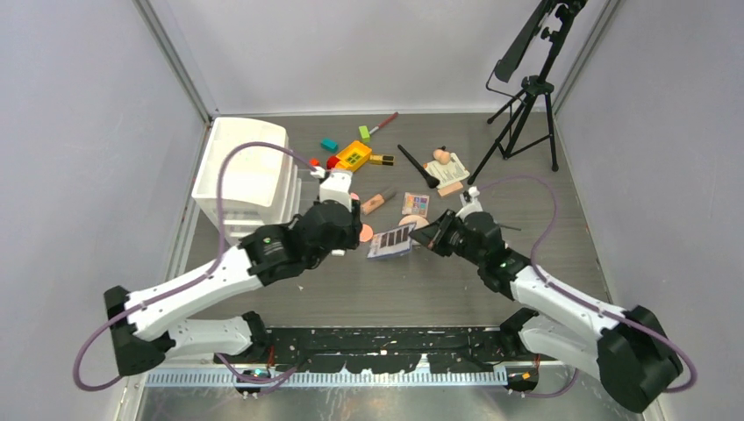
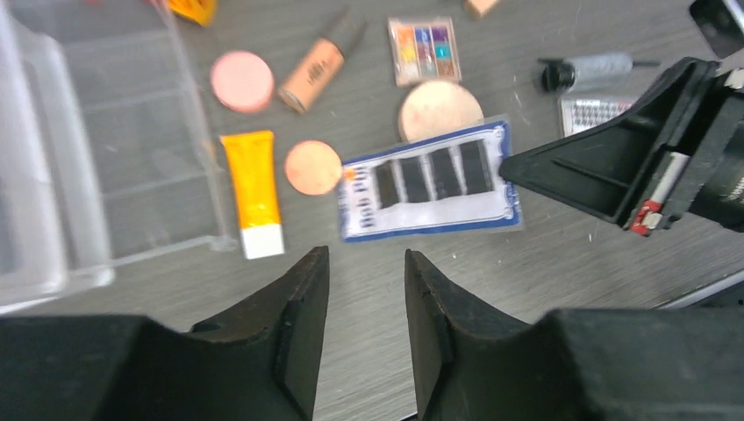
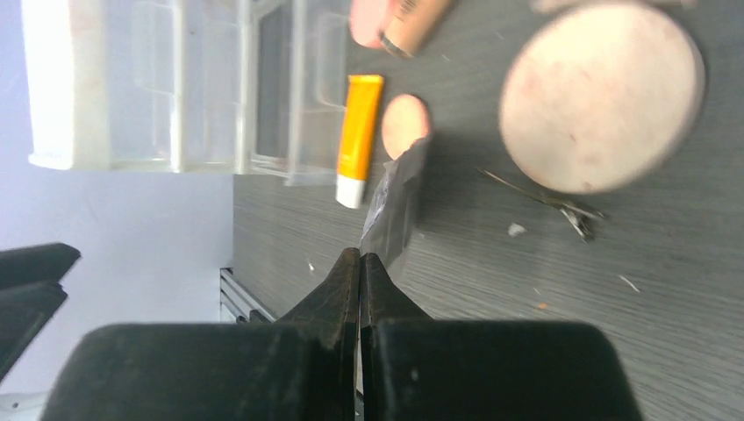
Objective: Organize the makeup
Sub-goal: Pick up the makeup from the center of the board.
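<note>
At table centre, the right gripper (image 3: 361, 256) has its fingers pressed together, pinching the right edge of a blue-bordered white card carrying four black strips (image 2: 427, 189). The left gripper (image 2: 367, 259) hovers to the left of that card, fingers spread, nothing between them. Just beside the card's left edge lies a small round peach compact (image 2: 313, 167). An orange plastic tube with white cap (image 2: 251, 189) lies between it and the clear plastic drawer organiser (image 2: 105, 132). Farther back on the grey wood-grain table (image 2: 570, 254) lie a round pink compact (image 2: 242, 81), a beige tube with dark cap (image 2: 318, 66), a multicoloured eyeshadow palette (image 2: 424, 50) and a large round beige compact (image 2: 440, 110) at the card's far edge.
</note>
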### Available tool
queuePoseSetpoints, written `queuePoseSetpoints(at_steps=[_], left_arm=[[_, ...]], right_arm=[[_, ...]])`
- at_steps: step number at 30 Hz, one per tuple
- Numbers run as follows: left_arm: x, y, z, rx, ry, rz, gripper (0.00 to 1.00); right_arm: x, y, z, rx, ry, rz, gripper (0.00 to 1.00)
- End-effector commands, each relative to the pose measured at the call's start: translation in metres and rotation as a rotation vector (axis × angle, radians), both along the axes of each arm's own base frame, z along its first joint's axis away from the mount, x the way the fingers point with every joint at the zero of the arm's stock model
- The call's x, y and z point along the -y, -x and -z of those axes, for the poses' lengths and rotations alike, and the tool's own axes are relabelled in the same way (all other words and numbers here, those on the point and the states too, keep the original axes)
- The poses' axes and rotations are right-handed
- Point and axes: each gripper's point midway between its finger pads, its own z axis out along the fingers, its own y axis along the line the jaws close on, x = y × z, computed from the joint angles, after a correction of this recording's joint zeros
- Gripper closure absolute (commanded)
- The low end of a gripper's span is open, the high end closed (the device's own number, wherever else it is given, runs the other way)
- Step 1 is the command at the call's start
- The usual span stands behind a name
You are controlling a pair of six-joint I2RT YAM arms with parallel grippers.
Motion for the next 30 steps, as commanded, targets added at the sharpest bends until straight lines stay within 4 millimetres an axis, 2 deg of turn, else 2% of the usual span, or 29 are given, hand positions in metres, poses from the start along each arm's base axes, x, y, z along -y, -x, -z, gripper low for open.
queuePoseSetpoints(at_steps=[1, 5, 9, 14, 16, 22, 27, 30], left_arm=[[-0.05, -0.007, -0.066, 0.154, -0.049, -0.074, 0.6], [-0.086, -0.005, -0.097, 0.22, -0.131, -0.118, 0.6], [-0.118, 0.0, -0.115, 0.281, -0.166, -0.169, 0.59], [-0.156, 0.007, -0.114, 0.322, -0.197, -0.254, 0.58], [-0.167, 0.01, -0.111, 0.333, -0.197, -0.279, 0.58], [-0.188, 0.014, -0.106, 0.366, -0.191, -0.341, 0.59], [-0.191, 0.011, -0.099, 0.376, -0.219, -0.375, 0.62], [-0.191, 0.01, -0.097, 0.371, -0.232, -0.387, 0.62]], right_arm=[[0.007, -0.011, -0.067, 0.187, 0.111, -0.034, 1.0], [0.001, -0.019, -0.104, 0.229, 0.17, -0.083, 1.0], [-0.028, -0.033, -0.13, 0.251, 0.108, -0.163, 1.0], [-0.07, -0.051, -0.156, 0.28, 0.011, -0.267, 1.0], [-0.083, -0.059, -0.159, 0.29, 0.011, -0.278, 1.0], [-0.121, -0.079, -0.161, 0.298, 0.042, -0.254, 1.0], [-0.132, -0.107, -0.17, 0.345, 0.086, -0.017, 1.0], [-0.144, -0.115, -0.17, 0.349, 0.079, 0.09, 0.99]])
